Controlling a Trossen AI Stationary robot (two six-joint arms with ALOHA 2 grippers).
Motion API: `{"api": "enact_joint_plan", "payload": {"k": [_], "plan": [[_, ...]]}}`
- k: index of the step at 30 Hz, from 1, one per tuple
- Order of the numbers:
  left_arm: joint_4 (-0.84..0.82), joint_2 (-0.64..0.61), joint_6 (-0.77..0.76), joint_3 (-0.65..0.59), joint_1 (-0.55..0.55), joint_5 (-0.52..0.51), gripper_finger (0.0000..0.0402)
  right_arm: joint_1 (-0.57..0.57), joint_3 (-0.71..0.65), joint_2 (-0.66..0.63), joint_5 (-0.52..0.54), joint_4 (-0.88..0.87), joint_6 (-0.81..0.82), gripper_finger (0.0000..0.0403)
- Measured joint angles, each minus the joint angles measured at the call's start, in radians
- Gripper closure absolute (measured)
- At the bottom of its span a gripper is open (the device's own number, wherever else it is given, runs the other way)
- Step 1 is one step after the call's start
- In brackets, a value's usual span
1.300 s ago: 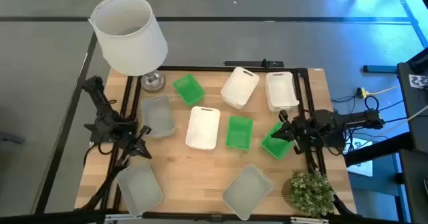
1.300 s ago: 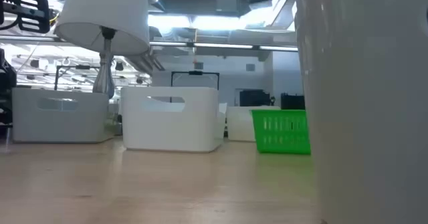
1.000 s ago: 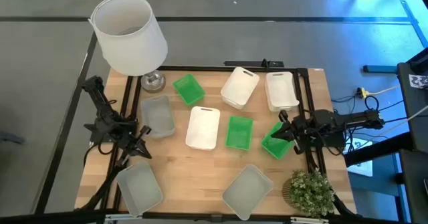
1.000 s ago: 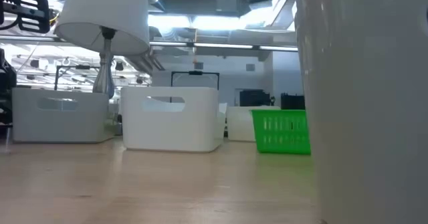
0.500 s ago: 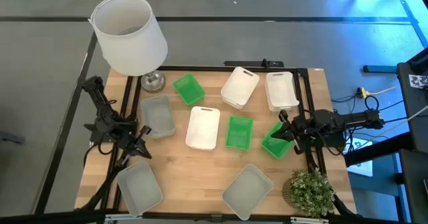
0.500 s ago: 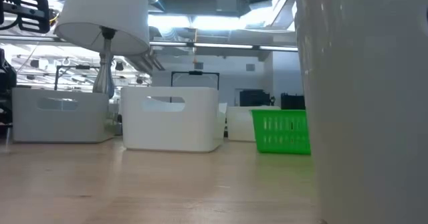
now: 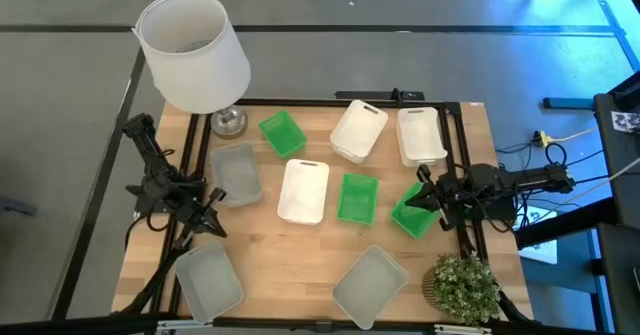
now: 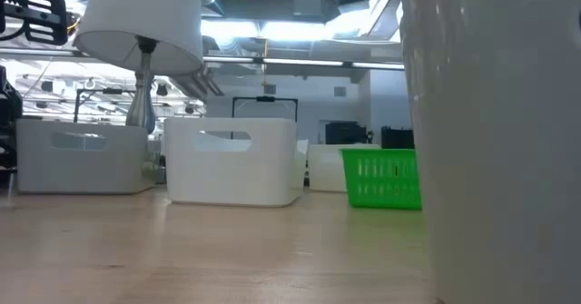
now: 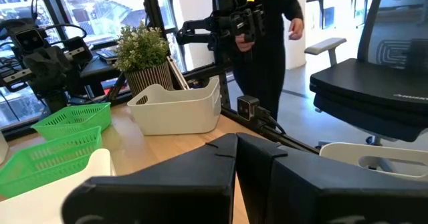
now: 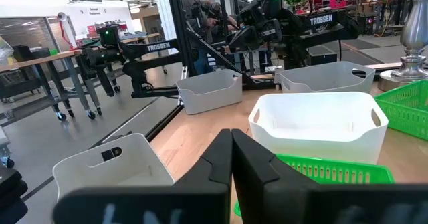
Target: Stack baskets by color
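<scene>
Green, white and grey baskets (image 7: 358, 197) lay scattered, unstacked and empty, across the wooden table (image 7: 280, 255). The left gripper (image 7: 212, 221) sat pinched together at the left edge, the right gripper (image 7: 424, 197) likewise beside a tilted green basket (image 7: 411, 213).

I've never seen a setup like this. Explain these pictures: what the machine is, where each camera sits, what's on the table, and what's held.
Two dark robot arms work at a wooden table. One camera looks straight down, one sits at table-top height, and one rides on each wrist. The left gripper rests at the table's left side, the right gripper at its right beside a green basket; both are shut and hold nothing. Nine baskets lie unstacked: green, white and translucent grey. A lamp and a potted plant stand at the corners.
</scene>
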Motion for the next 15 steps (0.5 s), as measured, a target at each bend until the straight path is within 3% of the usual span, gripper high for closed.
{"api": "enact_joint_plan", "payload": {"k": [9,15], "plan": [[0.0,0.0,0.0,0.0,0.0,0.0,0.0401,0.0,0.002,0.0,0.011,0.072,-0.048,0.0398],[0.0,0.0,0.0,0.0,0.0,0.0,0.0401,0.0,0.079,0.02,0.013,0.01,-0.057,0.0401]]}}
